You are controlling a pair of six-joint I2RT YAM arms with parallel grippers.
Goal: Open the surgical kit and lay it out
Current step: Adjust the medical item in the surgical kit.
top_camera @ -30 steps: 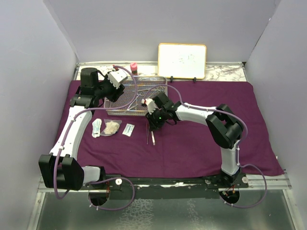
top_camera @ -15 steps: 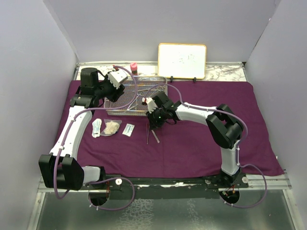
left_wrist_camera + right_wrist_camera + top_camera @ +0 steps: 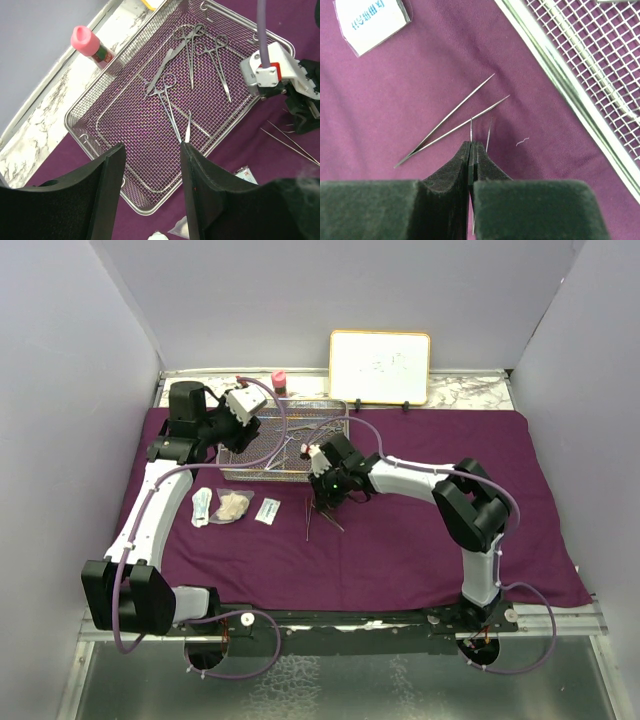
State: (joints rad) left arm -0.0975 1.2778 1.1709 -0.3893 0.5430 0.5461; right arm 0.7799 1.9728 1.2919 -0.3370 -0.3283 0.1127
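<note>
The dark purple cloth wrap (image 3: pixel 400 530) lies spread flat. On it at the back left sits the silver wire-mesh tray (image 3: pixel 285 477), holding several steel clamps (image 3: pixel 167 95). My right gripper (image 3: pixel 322 495) is low over the cloth just in front of the tray, shut on slim forceps whose two tips (image 3: pixel 471 125) poke out past the pads. A second slim forceps (image 3: pixel 450 117) lies on the cloth just ahead of it. My left gripper (image 3: pixel 152 147) hangs open over the tray's near left corner (image 3: pixel 145 210), holding nothing. Gauze (image 3: pixel 233 506) and small white packets (image 3: pixel 267 510) lie left of the forceps.
A framed whiteboard (image 3: pixel 380 366) stands at the back. A pink-capped bottle (image 3: pixel 89 45) stands on the marble strip behind the tray. Grey walls close in the left, right and back. The tray rim (image 3: pixel 555 75) runs close behind my right gripper.
My right gripper has shut on the slim forceps. The forceps in it has swung round a little. The left arm has not moved.
</note>
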